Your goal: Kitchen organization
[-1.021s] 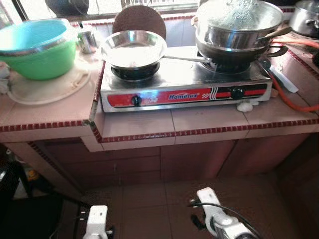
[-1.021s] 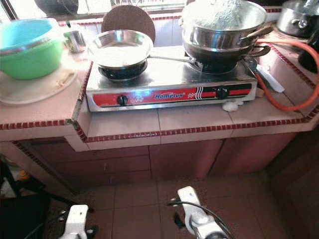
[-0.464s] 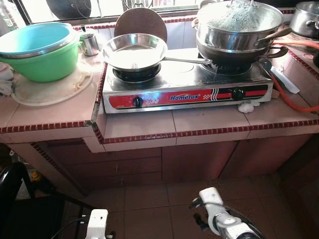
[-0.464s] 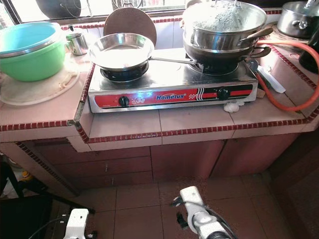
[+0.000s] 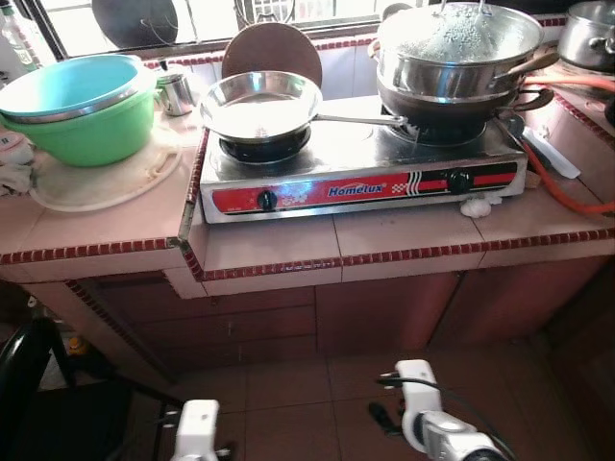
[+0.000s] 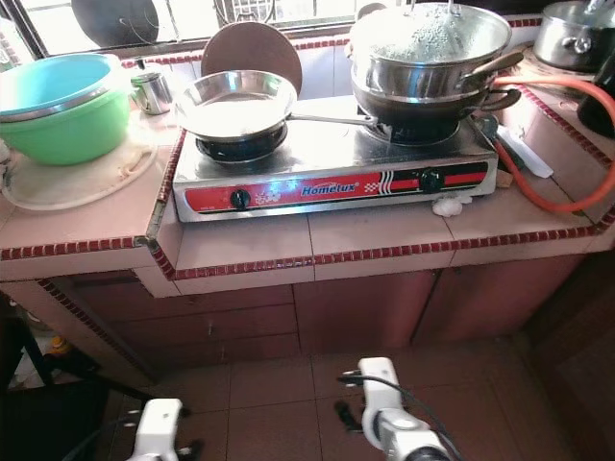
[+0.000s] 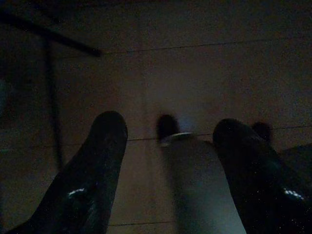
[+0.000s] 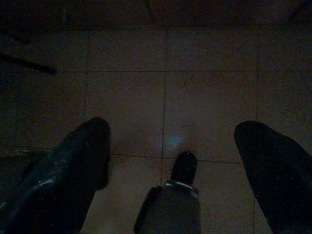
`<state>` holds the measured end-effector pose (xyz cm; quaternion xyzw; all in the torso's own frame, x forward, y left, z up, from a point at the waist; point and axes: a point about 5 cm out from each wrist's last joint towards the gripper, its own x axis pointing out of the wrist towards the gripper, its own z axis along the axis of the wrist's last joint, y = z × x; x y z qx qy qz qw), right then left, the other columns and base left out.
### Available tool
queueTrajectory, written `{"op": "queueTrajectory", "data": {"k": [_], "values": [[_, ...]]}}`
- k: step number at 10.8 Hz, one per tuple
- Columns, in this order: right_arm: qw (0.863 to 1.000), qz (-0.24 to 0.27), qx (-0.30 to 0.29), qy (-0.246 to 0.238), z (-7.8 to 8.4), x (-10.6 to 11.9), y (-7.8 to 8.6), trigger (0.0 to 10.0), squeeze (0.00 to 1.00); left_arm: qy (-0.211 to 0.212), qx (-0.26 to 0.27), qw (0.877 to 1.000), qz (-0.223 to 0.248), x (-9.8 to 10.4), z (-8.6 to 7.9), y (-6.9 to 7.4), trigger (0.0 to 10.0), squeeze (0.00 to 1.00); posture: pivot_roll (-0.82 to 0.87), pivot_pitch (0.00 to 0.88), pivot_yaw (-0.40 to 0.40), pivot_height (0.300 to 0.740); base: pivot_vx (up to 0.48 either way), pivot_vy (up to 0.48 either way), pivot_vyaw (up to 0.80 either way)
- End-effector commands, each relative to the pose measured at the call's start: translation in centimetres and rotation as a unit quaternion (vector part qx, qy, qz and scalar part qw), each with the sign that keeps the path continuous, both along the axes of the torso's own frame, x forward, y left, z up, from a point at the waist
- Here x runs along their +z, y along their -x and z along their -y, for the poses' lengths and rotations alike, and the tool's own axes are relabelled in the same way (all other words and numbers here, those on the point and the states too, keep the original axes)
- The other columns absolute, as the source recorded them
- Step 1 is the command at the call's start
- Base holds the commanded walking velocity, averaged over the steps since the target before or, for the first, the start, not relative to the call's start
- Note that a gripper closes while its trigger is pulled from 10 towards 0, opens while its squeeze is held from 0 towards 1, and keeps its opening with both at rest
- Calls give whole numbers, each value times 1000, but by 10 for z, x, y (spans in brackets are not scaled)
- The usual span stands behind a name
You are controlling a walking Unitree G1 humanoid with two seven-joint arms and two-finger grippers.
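Hanging low over the floor, both end effectors, left (image 7: 165, 161) and right (image 8: 170, 165), are spread and empty; the frying pan (image 5: 259, 104) on the worktop's stove lies ahead, above them.

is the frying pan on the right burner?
No, the frying pan sits on the left burner of the stove; the right burner carries the stacked pots.

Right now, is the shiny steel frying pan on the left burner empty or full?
Empty. The steel frying pan sits on the left burner of the stove, and its bare shiny bottom shows, with no food in it.
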<state>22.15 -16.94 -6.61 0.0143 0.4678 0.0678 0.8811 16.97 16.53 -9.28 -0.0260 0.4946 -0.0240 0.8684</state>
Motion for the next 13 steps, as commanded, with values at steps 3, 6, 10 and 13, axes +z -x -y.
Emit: {"op": "queueTrajectory", "data": {"k": [3,6,10,13], "values": [[1000,5,22,-7,-20,0,-2,10000,0,-6,31,999,24,8,-12,-16,10000,0,-81,45,52,740,0,0,0],[993,-11,109,46,-18,-5,6,10000,0,-19,52,998,5,-2,-16,10,10000,0,-11,60,22,740,0,0,0],[996,40,82,-14,-26,11,-17,10000,0,-12,-20,996,90,18,-12,-29,10000,0,-49,41,44,740,0,0,0],[986,154,56,-37,-22,41,-52,10000,0,-24,-31,982,185,46,-34,-57,10000,0,-97,52,89,740,0,0,0]]}}
